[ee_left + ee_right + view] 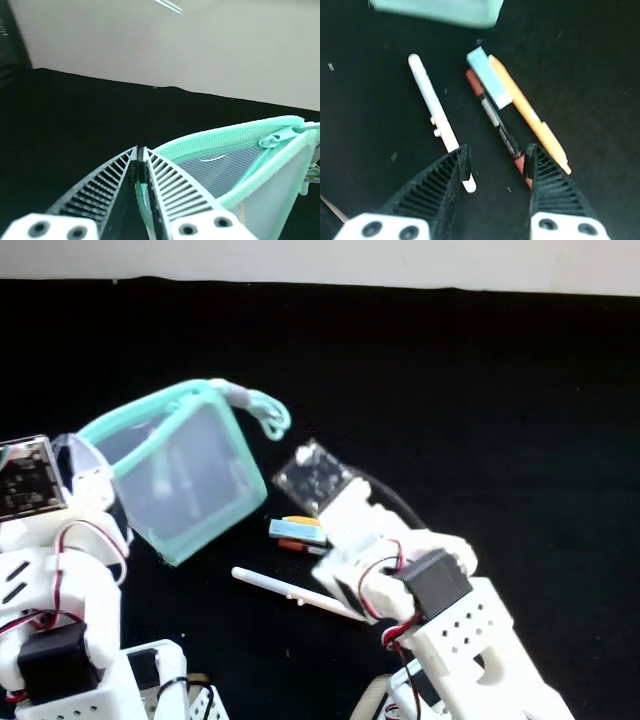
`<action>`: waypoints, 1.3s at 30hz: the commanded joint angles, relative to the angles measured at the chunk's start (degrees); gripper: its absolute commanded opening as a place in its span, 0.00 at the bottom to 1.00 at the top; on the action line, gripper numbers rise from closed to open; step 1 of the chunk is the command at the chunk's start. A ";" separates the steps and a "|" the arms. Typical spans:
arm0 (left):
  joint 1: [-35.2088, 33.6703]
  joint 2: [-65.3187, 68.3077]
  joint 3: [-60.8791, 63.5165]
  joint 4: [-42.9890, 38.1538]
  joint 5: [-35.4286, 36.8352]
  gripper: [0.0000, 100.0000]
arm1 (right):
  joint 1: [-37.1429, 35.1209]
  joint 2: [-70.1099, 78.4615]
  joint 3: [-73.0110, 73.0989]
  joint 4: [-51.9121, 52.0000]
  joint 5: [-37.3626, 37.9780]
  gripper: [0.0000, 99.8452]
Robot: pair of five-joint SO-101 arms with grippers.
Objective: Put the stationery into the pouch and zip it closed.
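The pouch (185, 475) is in the left middle of the high view. It is mint green with see-through sides. It is lifted and tipped, with one corner down near the worktop (480, 390). Its mouth looks open to me. The zip pull (265, 410) sticks out at its upper right corner. I think the pouch is light, soft and floppy, so it will sag if I let go. The stiff zip edge is the best place to hold it.

The stationery lies on the worktop just below and right of the pouch. The white pen (290, 590) lies alone, a bit apart from the others. The orange pen (530, 117) and the dark red pen (497, 125) lie side by side, and the blue eraser (489, 77) rests between them at one end. The pens look thin, hard and smooth. I think they are light and may roll or slip. I would pinch one across its middle. The eraser is small and should grip well.

My left tool (140, 150) is pressed together on the pouch's green zip edge (240, 165). The left arm (50, 570) stands at the lower left of the high view, bent up toward the pouch.

My right tool (497, 155) is spread apart and holds nothing. It hangs over the dark red pen, with the white pen (437, 115) near one finger. The right arm (440, 600) comes in from the lower right and tips down toward the pens.
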 commanded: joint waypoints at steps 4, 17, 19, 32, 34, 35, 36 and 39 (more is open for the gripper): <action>-2.07 -0.04 -0.66 -1.58 -0.09 0.01 | -1.45 -4.44 15.96 -10.33 4.84 0.19; -2.33 0.31 -0.40 -1.23 -0.26 0.01 | -12.26 -4.35 33.63 -33.63 15.30 0.23; -2.33 0.31 -0.40 -1.23 -0.26 0.01 | -12.35 -3.47 33.63 -35.38 16.18 0.24; -2.42 -0.04 -0.31 -1.14 -0.26 0.01 | -13.58 13.05 28.44 -46.55 18.90 0.24; -2.42 -0.04 -0.31 -0.53 -0.26 0.01 | -14.64 16.04 26.15 -46.46 18.90 0.24; -2.42 -0.04 -0.31 -0.18 -0.26 0.01 | -15.16 17.80 25.27 -46.46 18.81 0.24; -2.42 -0.04 -0.31 0.18 -0.26 0.01 | -15.78 19.74 24.40 -46.55 18.81 0.24; -2.42 -0.13 -0.40 0.53 -0.26 0.01 | -15.87 26.07 21.76 -49.98 18.90 0.24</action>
